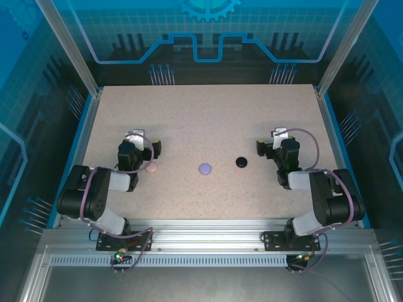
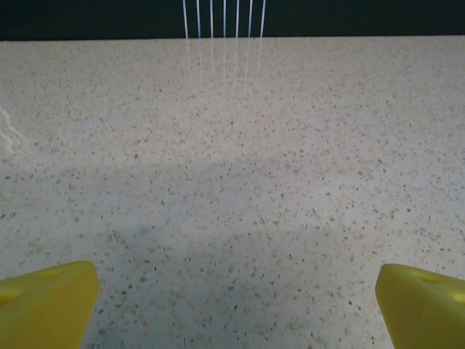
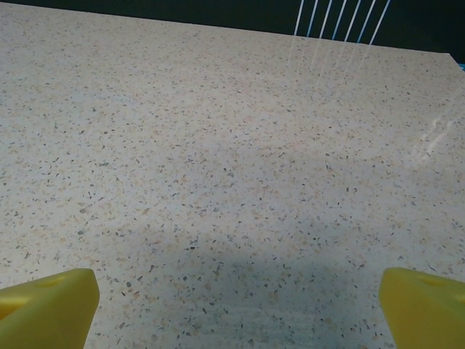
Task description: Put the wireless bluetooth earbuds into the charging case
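Both grippers stand wide open over the tabletop [image 1: 208, 107], holding nothing, fingers pointed toward its far edge. Three round cases lie in a loose row across the near half of the tabletop. The pink case [image 1: 152, 168] is toward the left edge, the lavender case [image 1: 205, 168] about midway between the side edges, and the black case [image 1: 242, 162] just right of the lavender one and slightly farther from the near edge. All three look closed from above, and the earbuds are too small to make out.

The left gripper [image 1: 140, 145] sits just beyond the pink case and a little to its left, so that case lies beside the wrist on the near side, behind the fingers. The right gripper [image 1: 277, 143] is to the right of the black case and slightly farther back, apart from it. The lavender case lies well apart from both.

In the left wrist view the yellow fingertips [image 2: 47, 302] sit at the two lower corners with speckled tabletop between them. The right wrist view has its fingertips [image 3: 425, 305] spread the same way.
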You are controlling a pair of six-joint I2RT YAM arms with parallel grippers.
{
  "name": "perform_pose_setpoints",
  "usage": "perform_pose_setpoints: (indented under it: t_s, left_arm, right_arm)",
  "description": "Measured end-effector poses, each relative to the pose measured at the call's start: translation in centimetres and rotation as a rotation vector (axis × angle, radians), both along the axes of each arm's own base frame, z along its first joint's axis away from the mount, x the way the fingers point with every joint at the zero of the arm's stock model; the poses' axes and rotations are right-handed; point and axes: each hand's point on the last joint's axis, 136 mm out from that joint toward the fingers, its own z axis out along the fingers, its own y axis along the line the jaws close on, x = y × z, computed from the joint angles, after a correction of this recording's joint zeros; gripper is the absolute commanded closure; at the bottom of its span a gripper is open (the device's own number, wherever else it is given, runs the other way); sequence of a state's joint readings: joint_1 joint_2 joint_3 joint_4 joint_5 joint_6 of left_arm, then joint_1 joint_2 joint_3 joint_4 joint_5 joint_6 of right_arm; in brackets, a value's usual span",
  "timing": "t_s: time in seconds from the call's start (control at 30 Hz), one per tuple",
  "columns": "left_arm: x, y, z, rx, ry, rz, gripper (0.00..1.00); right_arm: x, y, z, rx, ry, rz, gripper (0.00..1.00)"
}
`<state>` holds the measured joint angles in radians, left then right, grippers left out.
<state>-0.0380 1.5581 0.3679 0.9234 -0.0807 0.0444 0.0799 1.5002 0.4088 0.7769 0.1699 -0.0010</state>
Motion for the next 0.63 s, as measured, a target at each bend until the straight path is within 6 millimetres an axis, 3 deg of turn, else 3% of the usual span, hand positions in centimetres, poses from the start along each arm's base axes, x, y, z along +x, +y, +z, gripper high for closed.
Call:
perform_pose_setpoints:
  t_s: [0.63]
  left_arm:
    - [-0.21,0.85,-0.81,-0.018,0.039,0.029,0.01]
  right_arm:
    - [-0.06,0.62,-0.2,0.016,0.012,0.036,0.0]
